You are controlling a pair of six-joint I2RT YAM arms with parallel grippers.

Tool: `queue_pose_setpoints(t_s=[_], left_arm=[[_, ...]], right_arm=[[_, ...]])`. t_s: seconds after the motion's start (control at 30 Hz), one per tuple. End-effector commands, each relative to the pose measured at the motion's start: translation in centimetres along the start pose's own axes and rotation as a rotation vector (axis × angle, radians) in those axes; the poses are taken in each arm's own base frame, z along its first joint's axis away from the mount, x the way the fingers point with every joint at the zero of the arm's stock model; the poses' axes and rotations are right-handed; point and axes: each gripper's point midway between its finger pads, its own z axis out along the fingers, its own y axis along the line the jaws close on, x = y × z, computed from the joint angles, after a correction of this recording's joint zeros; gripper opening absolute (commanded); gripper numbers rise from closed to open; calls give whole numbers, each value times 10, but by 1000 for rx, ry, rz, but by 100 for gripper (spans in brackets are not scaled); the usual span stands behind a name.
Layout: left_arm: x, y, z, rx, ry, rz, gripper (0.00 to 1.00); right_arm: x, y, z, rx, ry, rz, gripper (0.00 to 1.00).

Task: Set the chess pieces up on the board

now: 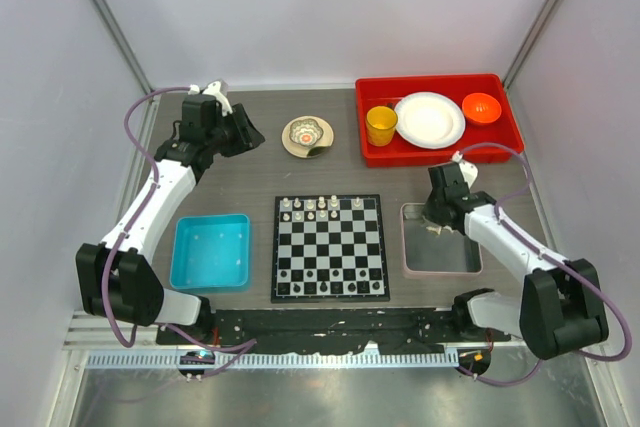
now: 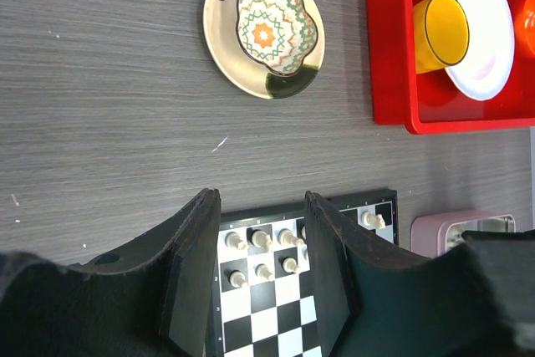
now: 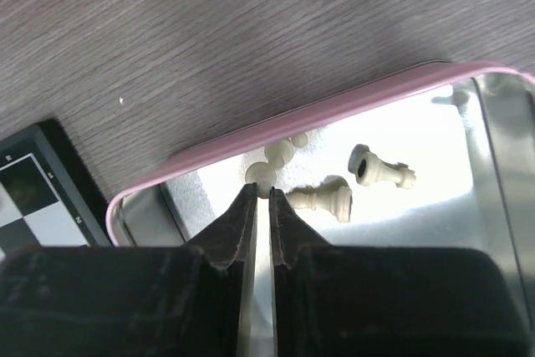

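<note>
Tightly closed at the right gripper (image 3: 261, 196): tips drawn to a hairline slit, dipped inside the pink-rimmed tray (image 3: 334, 114) by the corner nearest the board (image 3: 33, 198). Right at the tips, meets the round head of one of the chess pieces (image 3: 262, 175); cannot tell whether pinched or only touched. Just beside, two more cream figures lying on their sides on the shiny tray floor, apart from each other. Another couple huddled close under the pink rim. On the board's black border, tiny white marks, too small to read.

Further out, from the overhead view: on the board's two far rows, a partial line-up of cream pieces, upright, over the left and middle files. Along the near rows, dark shapes too small to name. Just left of the board, a blue bin (image 1: 210, 252); just right of it, the pink-rimmed tray.

Over at the left gripper (image 2: 261, 206): fingers parted, nothing between them. Hangs over the far-left part of the table (image 1: 250, 182), well apart from the board and near a patterned dish (image 2: 276, 27) resting on a cream saucer (image 2: 219, 39). At the far right, a red tray (image 1: 440, 155) carrying a yellow cup (image 1: 381, 125), a white plate (image 1: 429, 119) and an orange bowl (image 1: 481, 107).
</note>
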Motion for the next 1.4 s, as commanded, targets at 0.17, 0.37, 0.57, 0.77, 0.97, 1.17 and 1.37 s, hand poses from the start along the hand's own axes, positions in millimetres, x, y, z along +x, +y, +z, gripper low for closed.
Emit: queue_pose_setpoints(t_s=[0.17,0.37,0.57,0.77,0.97,1.17,1.37], left_arm=[[-9,-4,1,28,-31,-4,49],[-10,-5,1,30,-31,-3,49],[-10,-4,2,26,-32,-4,49],[-10,-4,3,26,-28,-5,49],[-11,-4,2,28,-31,-7,49],[-11,-4,2,37,-27,-16,49],[-10,-4,3,38,-25,-18,49]], right_arm=[[-68,22,-67,-59,-120,-47,5],[-74,73,-93,-199,-115,-67,2],[-34,143,-93,-268,-76,-218,2],[7,190,-83,-309,-29,-323,1],[34,190,-54,-228,39,-391,1],[44,177,-35,-157,46,-409,1],[46,175,-25,-127,44,-427,1]])
